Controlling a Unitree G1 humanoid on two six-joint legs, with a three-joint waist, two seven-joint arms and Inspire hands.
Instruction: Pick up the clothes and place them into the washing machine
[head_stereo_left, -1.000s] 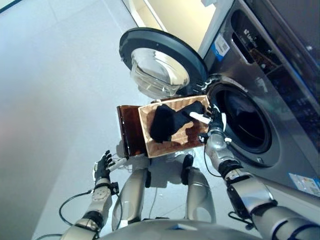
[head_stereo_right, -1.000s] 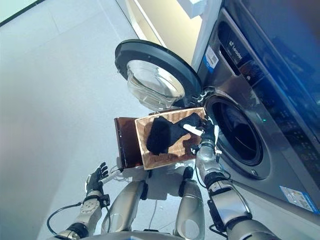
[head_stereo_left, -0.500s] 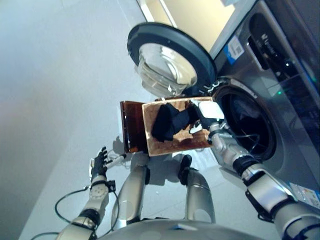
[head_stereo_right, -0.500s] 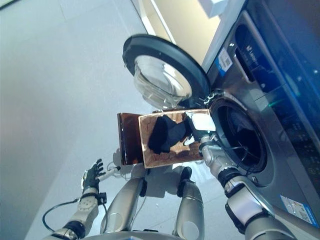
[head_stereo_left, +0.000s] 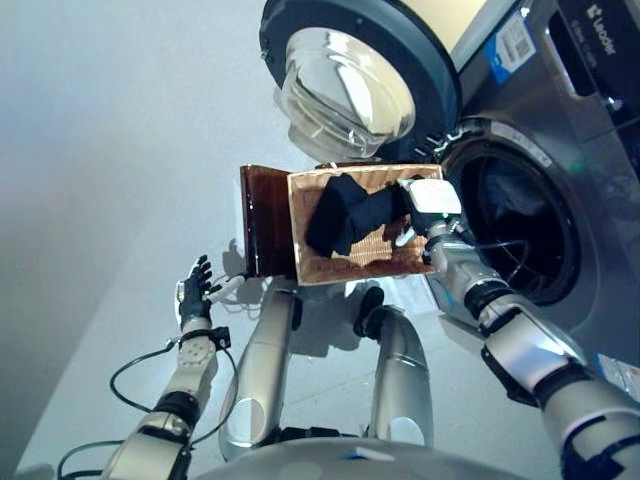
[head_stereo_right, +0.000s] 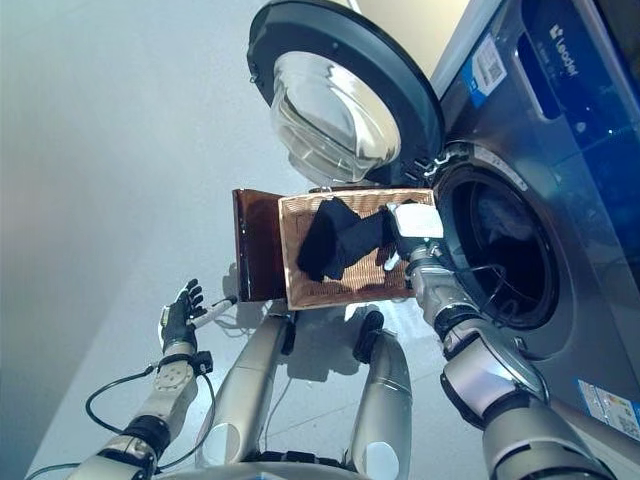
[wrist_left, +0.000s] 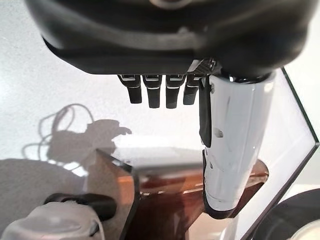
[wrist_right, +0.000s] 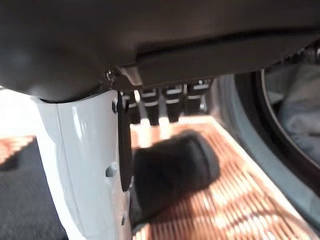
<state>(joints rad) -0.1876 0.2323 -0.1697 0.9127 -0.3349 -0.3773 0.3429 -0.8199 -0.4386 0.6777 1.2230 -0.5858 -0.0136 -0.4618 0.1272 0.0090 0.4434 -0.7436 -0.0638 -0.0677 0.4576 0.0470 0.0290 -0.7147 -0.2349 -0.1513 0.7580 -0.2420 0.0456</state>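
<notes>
— Right hand (head_stereo_left: 428, 212): where is it seen, and how are its fingers set?

— It is seen over the end of the woven basket (head_stereo_left: 395, 262) nearest the washing machine (head_stereo_left: 560, 120), right at the edge of the dark garment (head_stereo_left: 345, 215). In the right wrist view the fingers (wrist_right: 170, 102) are seen pointing down above a rolled dark end of the cloth (wrist_right: 172, 167), with the white-covered thumb beside it. The cloth is not pinched.

— And where are the clothes found?

— The dark garment is spread across the middle of the basket, lying inside it. Pale fabric is also seen inside the drum (head_stereo_left: 510, 210), past the round opening of the machine.

— How is the machine's door placed?

— The round door (head_stereo_left: 350, 75) is swung wide open, its glass bowl turned outward, above the basket. A brown transparent panel (head_stereo_left: 265, 235) is seen touching the basket's far side, away from the machine.

— What is noted of the left hand (head_stereo_left: 195, 292)?

— It is held low over the grey floor (head_stereo_left: 110, 160), well apart from the basket, with its fingers straight and spread and nothing held in them.
</notes>
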